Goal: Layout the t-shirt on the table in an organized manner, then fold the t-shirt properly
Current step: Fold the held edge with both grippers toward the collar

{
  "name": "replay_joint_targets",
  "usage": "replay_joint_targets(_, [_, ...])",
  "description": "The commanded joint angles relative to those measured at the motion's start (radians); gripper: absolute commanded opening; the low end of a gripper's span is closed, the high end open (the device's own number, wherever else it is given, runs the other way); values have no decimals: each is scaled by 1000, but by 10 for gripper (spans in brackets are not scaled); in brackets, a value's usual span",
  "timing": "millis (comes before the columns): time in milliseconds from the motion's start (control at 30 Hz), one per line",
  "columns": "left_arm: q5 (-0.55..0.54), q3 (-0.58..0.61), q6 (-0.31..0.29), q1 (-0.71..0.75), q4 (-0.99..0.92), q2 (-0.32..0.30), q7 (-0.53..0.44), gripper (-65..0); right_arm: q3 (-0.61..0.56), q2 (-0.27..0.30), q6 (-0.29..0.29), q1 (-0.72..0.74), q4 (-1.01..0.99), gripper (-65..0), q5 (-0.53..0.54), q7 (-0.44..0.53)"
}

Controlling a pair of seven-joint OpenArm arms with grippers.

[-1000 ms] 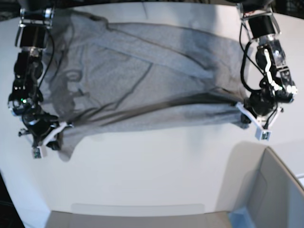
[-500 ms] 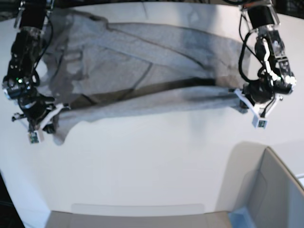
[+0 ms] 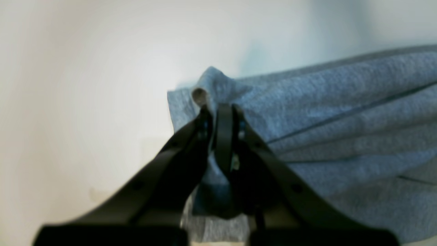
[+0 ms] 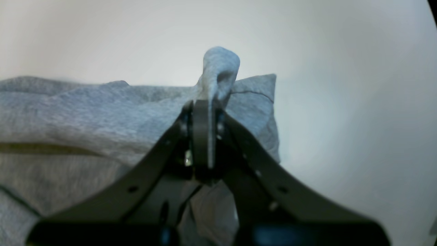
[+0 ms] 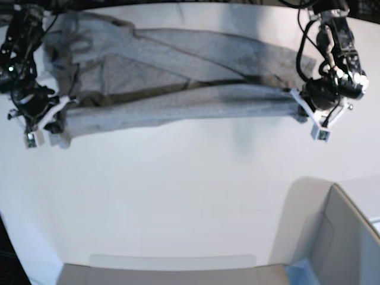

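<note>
The grey t-shirt (image 5: 172,89) stretches across the far part of the white table (image 5: 178,196), its near edge lifted and pulled taut between both arms. My left gripper (image 5: 298,110), on the base view's right, is shut on one corner of the t-shirt (image 3: 307,130); a fold pokes past the left gripper (image 3: 220,111). My right gripper (image 5: 59,116), on the base view's left, is shut on the other corner, with a bunched tip of the t-shirt (image 4: 220,71) sticking out above the right gripper (image 4: 203,106). No lettering shows.
A grey box-like bin (image 5: 344,237) stands at the near right corner. A flat grey panel (image 5: 172,273) lies along the near edge. The table's curved far edge runs behind the shirt.
Both grippers have carried the shirt's near edge away from the camera, toward the far side, folding it over the rest. The hem now hangs straighter and higher.
</note>
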Motion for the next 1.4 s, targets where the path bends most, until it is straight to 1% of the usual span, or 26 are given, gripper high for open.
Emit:
replay_joint_targets(0, [0, -7, 0, -7, 17, -14, -14, -650, 8, 19, 6, -6, 24, -650, 0, 20])
replay_joint_targets(333, [0, -7, 0, 47, 17, -13, -14, -650, 9, 19, 4, -95, 72, -650, 0, 20])
replay_joint_targets(767, [0, -7, 0, 98, 13, -7, -14, -650, 11, 19, 1, -181, 69, -650, -3, 18])
replay_joint_targets(900, [0, -7, 0, 124, 11, -7, -14, -650, 45, 9, 2, -196, 69, -650, -63, 18])
replay_joint_targets(1033, [4, -5, 0, 148, 7, -7, -14, -650, 48, 9, 7, -204, 66, -650, -98, 18])
replay_joint_targets(1167, [4, -3, 0, 150, -21, -7, -33, -650, 43, 8, 9, -210, 66, -650, -93, 18])
replay_joint_targets(1233, [4, -3, 1, 148, -21, -5, -33, -650, 43, -10, 9, -206, 67, -650, -93, 18])
replay_joint_targets(1300, [4, -5, 1, 148, -21, -5, -33, -587, 43, -15, 9, -207, 69, -650, -93, 18])
replay_joint_targets(1333, [4, -5, 1, 148, -19, -5, -35, -554, 43, -17, 9, -207, 69, -637, -93, 18])
replay_joint_targets(1367, [4, -7, 1, 148, -19, -5, -36, -522, 43, -18, 9, -209, 70, -611, -93, 18])
